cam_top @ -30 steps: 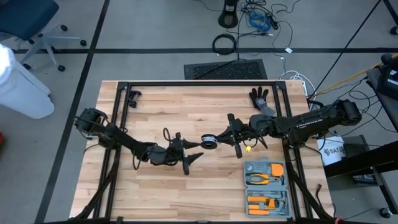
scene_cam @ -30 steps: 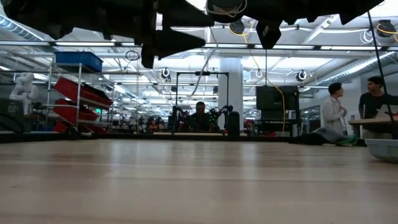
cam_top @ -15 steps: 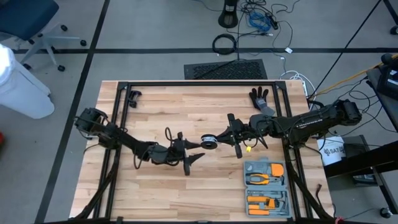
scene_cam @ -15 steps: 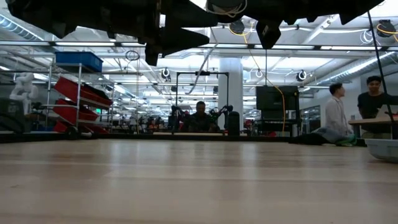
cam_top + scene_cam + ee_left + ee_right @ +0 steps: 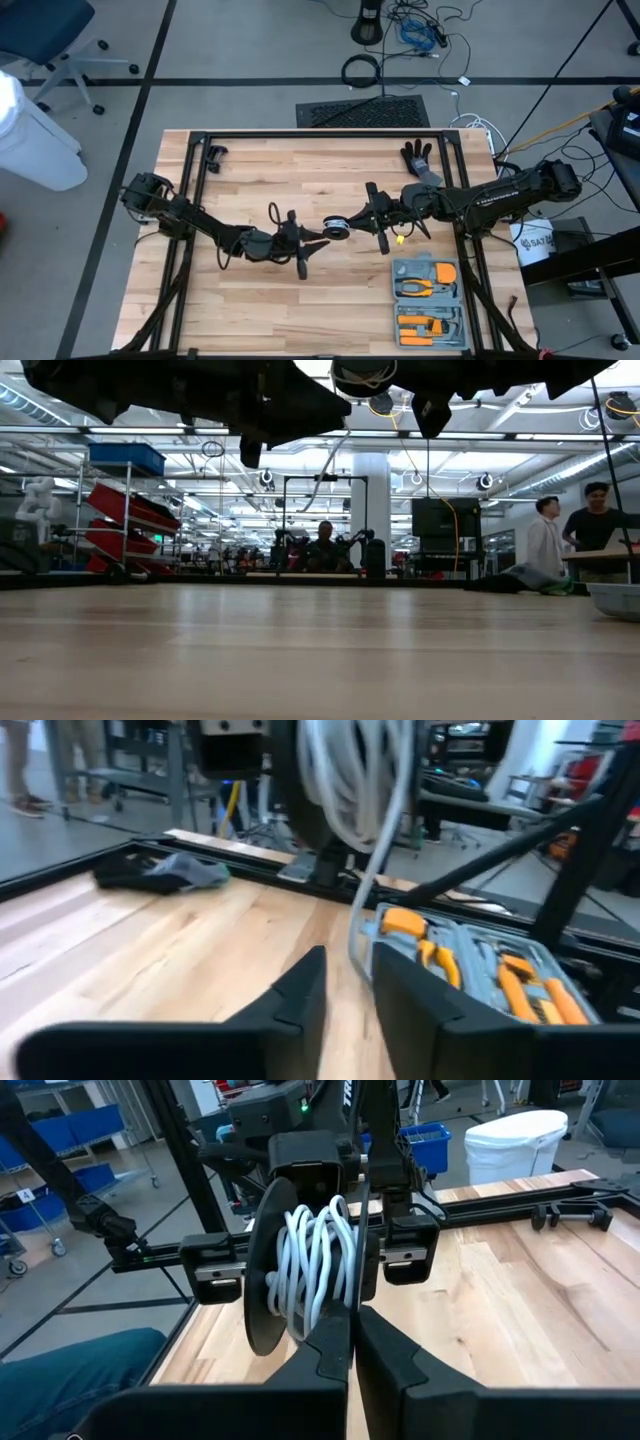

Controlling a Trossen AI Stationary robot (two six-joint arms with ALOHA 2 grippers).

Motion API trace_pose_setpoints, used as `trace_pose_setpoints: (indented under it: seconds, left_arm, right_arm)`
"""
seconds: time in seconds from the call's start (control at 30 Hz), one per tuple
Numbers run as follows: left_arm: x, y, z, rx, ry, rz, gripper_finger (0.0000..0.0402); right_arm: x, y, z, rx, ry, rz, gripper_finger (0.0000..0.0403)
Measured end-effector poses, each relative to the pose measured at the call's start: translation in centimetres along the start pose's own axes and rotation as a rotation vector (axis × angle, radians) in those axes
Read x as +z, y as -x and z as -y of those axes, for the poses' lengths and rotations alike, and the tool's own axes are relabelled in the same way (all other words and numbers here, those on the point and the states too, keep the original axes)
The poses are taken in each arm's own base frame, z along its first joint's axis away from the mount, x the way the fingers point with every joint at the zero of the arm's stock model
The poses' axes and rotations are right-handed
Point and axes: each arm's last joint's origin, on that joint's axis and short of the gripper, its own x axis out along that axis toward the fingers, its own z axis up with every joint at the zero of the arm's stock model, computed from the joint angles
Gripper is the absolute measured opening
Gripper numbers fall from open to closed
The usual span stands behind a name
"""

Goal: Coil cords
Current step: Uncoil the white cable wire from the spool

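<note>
High view: at frame centre, the right gripper (image 5: pixel 368 210) is clamping the reel (image 5: pixel 336 228) aloft; the left gripper (image 5: pixel 315 243), jaws narrowed around the dangling cord (image 5: pixel 362 915), seems mid-winding—next, another wrap.

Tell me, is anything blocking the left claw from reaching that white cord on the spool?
Nothing visible. The left gripper has the white cord hanging between its fingers, just below the reel, which the right gripper holds above the table.

Going by the reel (image 5: pixel 337 227) mid-table: left gripper (image 5: pixel 312 243) sits just left of it, right gripper (image 5: pixel 368 219) just right. The tool case (image 5: pixel 429 299) is off to the right and nearer the front edge, the glove (image 5: pixel 418 156) right and toward the back.
</note>
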Motion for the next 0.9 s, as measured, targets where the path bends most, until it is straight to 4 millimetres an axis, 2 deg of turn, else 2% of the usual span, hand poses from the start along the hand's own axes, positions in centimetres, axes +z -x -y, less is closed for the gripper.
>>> trace_pose_setpoints:
  seconds: [0.17,0.47,0.9]
  left_arm:
    - [0.1,0.1,-0.3,0.092,-0.007,0.017,0.0011]
    - [1.1,0.8,0.3,0.070,-0.020,0.025,0.0003]
    - [5.8,5.2,0.3,0.088,-0.060,-0.059,0.0001]
  right_arm:
    - [-0.2,0.0,0.1,-0.005,-0.002,-0.024,0.0000]
    - [-0.5,0.0,-0.1,-0.004,-0.015,-0.046,0.0000]
    - [-1.3,0.1,0.0,-0.030,-0.033,-0.126,0.0000]
